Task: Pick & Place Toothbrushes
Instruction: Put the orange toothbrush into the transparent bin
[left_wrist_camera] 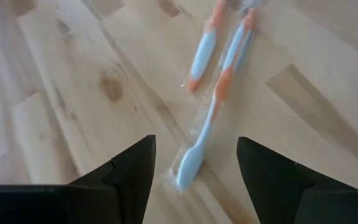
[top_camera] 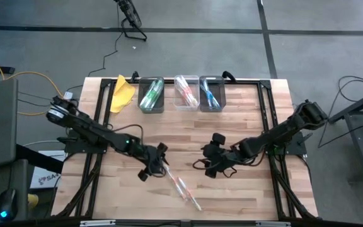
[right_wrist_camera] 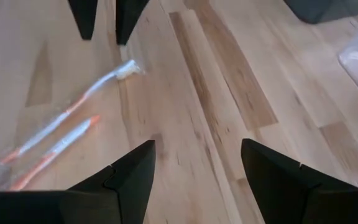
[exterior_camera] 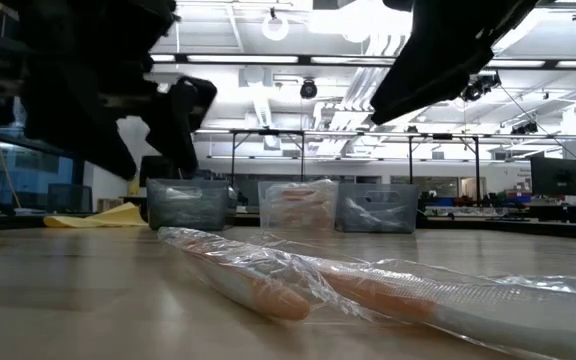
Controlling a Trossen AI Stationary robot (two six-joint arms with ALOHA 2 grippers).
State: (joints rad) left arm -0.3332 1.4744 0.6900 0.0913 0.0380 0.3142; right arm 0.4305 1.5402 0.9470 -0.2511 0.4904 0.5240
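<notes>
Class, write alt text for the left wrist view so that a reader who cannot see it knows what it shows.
Two orange-and-white toothbrushes in clear wrappers lie on a pale wooden table, one end of the longer one reaching in between the fingers of the open left gripper. The fingers touch neither brush.

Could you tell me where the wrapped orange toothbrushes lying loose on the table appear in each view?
High view: wrapped orange toothbrushes, near edge, beside the left gripper.
Low view: foreground.
Left wrist view: between the jaws, upward.
Right wrist view: left side.
Shared landmark: the left gripper above one end.
</notes>
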